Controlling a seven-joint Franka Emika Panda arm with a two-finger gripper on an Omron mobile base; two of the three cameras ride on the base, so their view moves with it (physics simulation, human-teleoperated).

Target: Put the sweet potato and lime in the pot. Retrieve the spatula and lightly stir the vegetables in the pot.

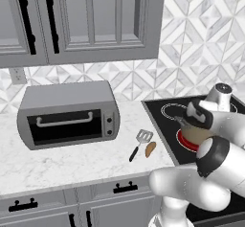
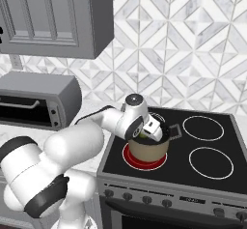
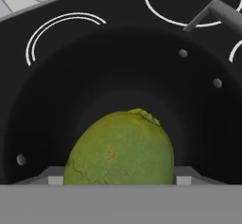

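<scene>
The arm rose from the base, bent at the elbow and reached forward over the stove (image 2: pixel 207 172), wrist turned down so the gripper (image 2: pixel 146 135) pointed into the pot (image 2: pixel 148 150). The pot sat on the front left burner (image 2: pixel 130 159), which glowed red around its base. In the left base view the hand hung right above the pot's (image 1: pixel 194 136) rim, wrist cylinder upright behind it. In the hand view the lime (image 3: pixel 120 150) sat between the two fingers (image 3: pixel 188 174), one finger showing at each side of it, with the pot's dark inside (image 3: pixel 94 86) spread out behind; the jaws stood fairly wide and looked closed on the fruit, holding it over the pot's interior, though actual contact at the pads was hidden by the lime itself. A bit of green also showed at the gripper in the right base view, lime (image 2: pixel 144 136) just at the pot's rim level. One pot handle (image 3: pixel 212 12) stuck out at the upper right of the hand view. The sweet potato (image 1: pixel 150 149) lay on the marble counter (image 1: pixel 72 164), just left of the stove edge, and the spatula (image 1: pixel 139 143) lay just beside it on its left, slotted head toward the wall, black handle toward the counter's front. A toaster oven (image 1: pixel 69 113) stood further left on the counter, well apart from both.
</scene>
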